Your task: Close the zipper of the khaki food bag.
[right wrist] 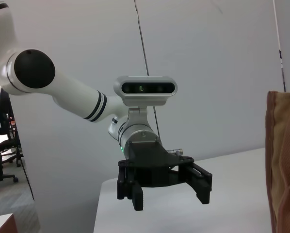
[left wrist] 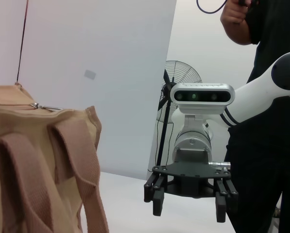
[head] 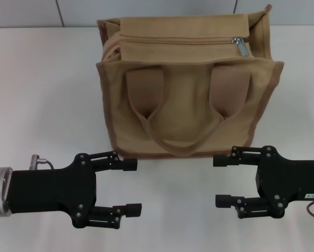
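The khaki food bag (head: 188, 100) stands upright on the white table (head: 41, 105), with one strap handle hanging down its near face. The zipper (head: 178, 40) runs along its top panel, with the silver pull tab (head: 241, 46) at the right end. My left gripper (head: 132, 187) is open and empty, low in front of the bag's left corner. My right gripper (head: 221, 180) is open and empty in front of its right corner. Neither touches the bag. The left wrist view shows the bag (left wrist: 38, 170), the pull tab (left wrist: 40, 105) and the right gripper (left wrist: 189, 208). The right wrist view shows the left gripper (right wrist: 170, 198) and the bag's edge (right wrist: 283, 165).
A grey tiled wall (head: 146, 10) rises behind the table. A person in black (left wrist: 266, 145) stands beside the robot's right side, with a floor fan (left wrist: 181, 80) behind. An office chair (right wrist: 2, 145) stands off the left side.
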Available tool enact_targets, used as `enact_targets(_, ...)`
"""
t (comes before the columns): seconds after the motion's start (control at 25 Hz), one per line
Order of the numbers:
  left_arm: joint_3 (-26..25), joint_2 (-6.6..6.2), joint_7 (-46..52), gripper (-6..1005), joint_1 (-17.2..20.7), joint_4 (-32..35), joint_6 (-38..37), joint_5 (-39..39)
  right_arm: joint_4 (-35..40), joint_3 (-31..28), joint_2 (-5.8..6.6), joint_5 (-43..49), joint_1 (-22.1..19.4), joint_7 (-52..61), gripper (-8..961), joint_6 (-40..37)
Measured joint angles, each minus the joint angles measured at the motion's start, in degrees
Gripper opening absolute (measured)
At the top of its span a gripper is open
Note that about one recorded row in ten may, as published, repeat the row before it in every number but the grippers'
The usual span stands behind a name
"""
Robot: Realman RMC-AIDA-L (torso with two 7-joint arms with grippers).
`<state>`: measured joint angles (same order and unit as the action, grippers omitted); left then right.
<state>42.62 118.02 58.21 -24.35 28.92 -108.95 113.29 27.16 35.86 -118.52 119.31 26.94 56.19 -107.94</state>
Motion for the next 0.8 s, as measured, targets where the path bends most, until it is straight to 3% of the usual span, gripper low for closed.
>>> enact_targets(0.8, 0.01, 0.01, 0.3, 819, -0.18, 0.0, -0.16, -0.01, 0.0, 0.0, -0.3, -0.05, 0.04, -0.71, 730, 0.11)
